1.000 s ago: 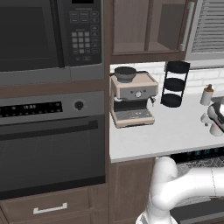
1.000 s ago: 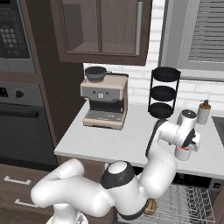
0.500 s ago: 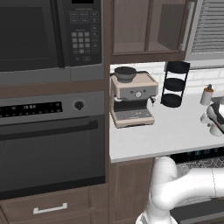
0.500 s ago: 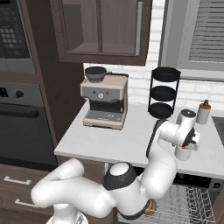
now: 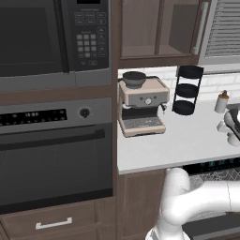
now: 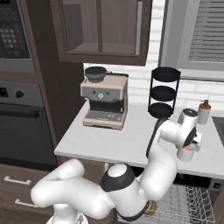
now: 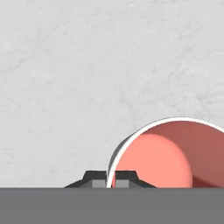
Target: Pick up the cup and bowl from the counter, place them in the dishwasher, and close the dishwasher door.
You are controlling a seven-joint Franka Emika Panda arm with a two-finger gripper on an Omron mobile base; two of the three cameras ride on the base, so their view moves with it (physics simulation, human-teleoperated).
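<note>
— Gripping what, exactly?

— My claw (image 7: pixel 110 180) has its 2 tips pinching the cup (image 7: pixel 168 153) by its rim, over the worktop (image 7: pixel 87 65).

— Risk?

— A thin rim hold could let it tilt or slip before the dishwasher (image 6: pixel 192 203) rack.

no readable text, microwave keypad (image 5: pixel 89 40) marks too small

Bare counter (image 6: pixel 131 140) lies open left of the cup (image 6: pixel 187 153) (tiered rack (image 6: pixel 163 92) and bottle (image 6: pixel 203 112) stand behind).
</note>
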